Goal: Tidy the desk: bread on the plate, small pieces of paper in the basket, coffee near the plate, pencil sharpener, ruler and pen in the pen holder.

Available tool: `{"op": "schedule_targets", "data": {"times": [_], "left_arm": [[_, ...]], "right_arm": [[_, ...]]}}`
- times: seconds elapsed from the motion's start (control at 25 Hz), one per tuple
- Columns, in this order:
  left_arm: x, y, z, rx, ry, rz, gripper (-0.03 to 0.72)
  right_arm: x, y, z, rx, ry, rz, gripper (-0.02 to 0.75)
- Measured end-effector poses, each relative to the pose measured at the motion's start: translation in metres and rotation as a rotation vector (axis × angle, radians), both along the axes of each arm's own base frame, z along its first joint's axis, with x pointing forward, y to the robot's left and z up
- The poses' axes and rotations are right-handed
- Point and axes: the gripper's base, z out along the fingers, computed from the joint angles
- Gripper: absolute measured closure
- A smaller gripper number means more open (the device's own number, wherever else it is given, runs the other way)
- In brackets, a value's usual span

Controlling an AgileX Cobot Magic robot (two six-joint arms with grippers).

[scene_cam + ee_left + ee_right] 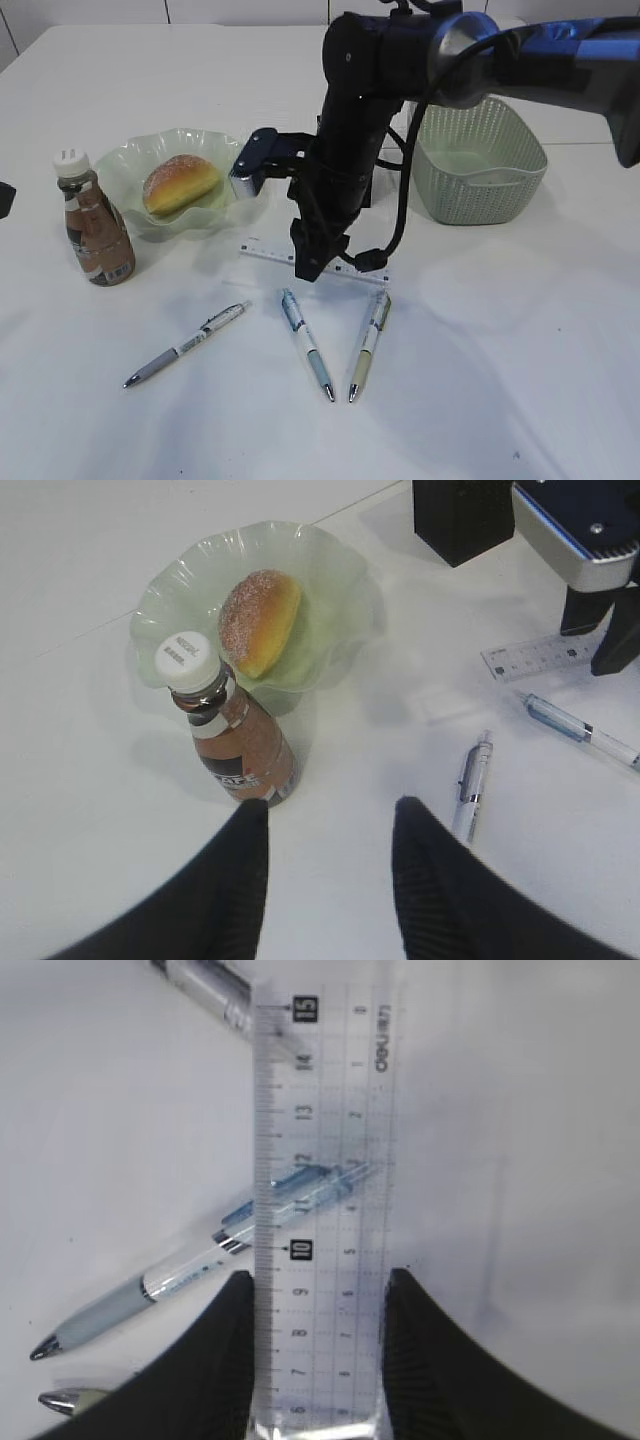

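Right gripper [318, 1305] clamped on the clear ruler [320, 1160]; left gripper [330, 830] open, empty, beside the coffee bottle [235, 740]

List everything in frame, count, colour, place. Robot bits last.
bread: 1, golden with sugar dusting, on the plate
plate: 1, pale green, wavy rim, back left
coffee bottle: 1, brown with white cap, upright beside the plate
basket: 1, pale green mesh, back right
ruler: 1, clear, table centre, between the right gripper's fingers
pens: 3, front centre; grey-white on the left, blue-white in the middle, olive-white on the right
table: 1, white
left gripper: black, open, hovering near the coffee bottle
right gripper: black, fingers either side of the ruler; holding it
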Motion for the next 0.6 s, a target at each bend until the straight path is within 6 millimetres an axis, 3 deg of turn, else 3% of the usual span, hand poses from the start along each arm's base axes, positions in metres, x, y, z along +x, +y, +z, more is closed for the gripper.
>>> {"op": "schedule_targets", "data": {"times": [0.24,0.6], "left_arm": [[0.000,0.000,0.000,0.000,0.000,0.000,0.404],[0.000,0.000,0.000,0.000,0.000,0.000,0.404]], "right_arm": [[0.005,0.005,0.017,0.044,-0.023,-0.070,0.434],[0.008,0.006,0.017,0.065,-0.003,-0.223,0.434]]}}
